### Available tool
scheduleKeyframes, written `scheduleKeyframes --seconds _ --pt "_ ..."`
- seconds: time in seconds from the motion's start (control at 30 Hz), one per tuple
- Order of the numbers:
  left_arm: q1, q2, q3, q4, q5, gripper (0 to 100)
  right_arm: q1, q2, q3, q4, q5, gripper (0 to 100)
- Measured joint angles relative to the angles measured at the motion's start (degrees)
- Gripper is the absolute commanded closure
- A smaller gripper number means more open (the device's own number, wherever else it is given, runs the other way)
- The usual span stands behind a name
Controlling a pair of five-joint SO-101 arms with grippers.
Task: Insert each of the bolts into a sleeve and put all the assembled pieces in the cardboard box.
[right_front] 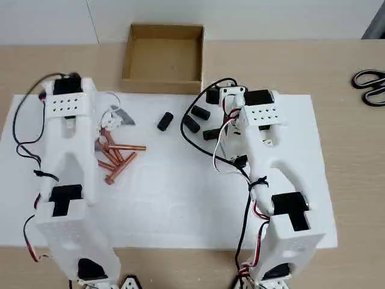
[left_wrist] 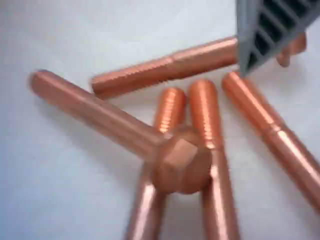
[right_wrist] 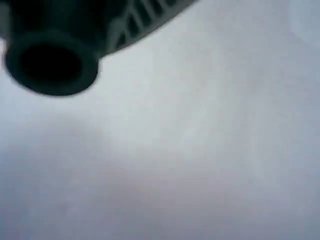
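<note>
Several copper bolts (right_front: 117,155) lie in a loose pile on the white foam sheet (right_front: 180,198). My left gripper (right_front: 114,119) hangs open just above the pile's far end. Up close the bolts (left_wrist: 175,150) cross one another, and one grey finger (left_wrist: 265,30) stands over a bolt's shank. Black sleeves lie loose at mid-sheet (right_front: 165,121), with two more (right_front: 201,112) (right_front: 191,124) nearer the right arm. My right gripper (right_front: 215,96) is shut on another black sleeve (right_wrist: 50,62); its open bore faces the wrist camera, beside a grey finger (right_wrist: 145,17). The cardboard box (right_front: 162,81) sits behind the sheet.
Black scissors (right_front: 370,84) lie on the wooden table at the far right. Loose wires (right_front: 225,159) trail off the right arm over the foam. The near half of the sheet has free room between the two arm bases.
</note>
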Motion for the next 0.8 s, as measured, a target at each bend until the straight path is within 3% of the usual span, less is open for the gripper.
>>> scheduleKeyframes --seconds 0.2,0.43,0.63,0.8 --pt "0.8 1.3 0.4 0.8 0.7 62 -0.2 0.0 0.0 0.0 0.0 99.4" --pt "0.9 7.1 0.4 0.9 11.7 62 -0.2 0.0 0.0 0.0 0.0 99.4" --pt "1.0 11.5 0.4 0.9 13.8 63 -0.1 0.0 0.0 0.0 0.0 99.4" --pt "1.0 11.7 0.4 0.9 13.9 73 -0.2 0.0 0.0 0.0 0.0 99.4"
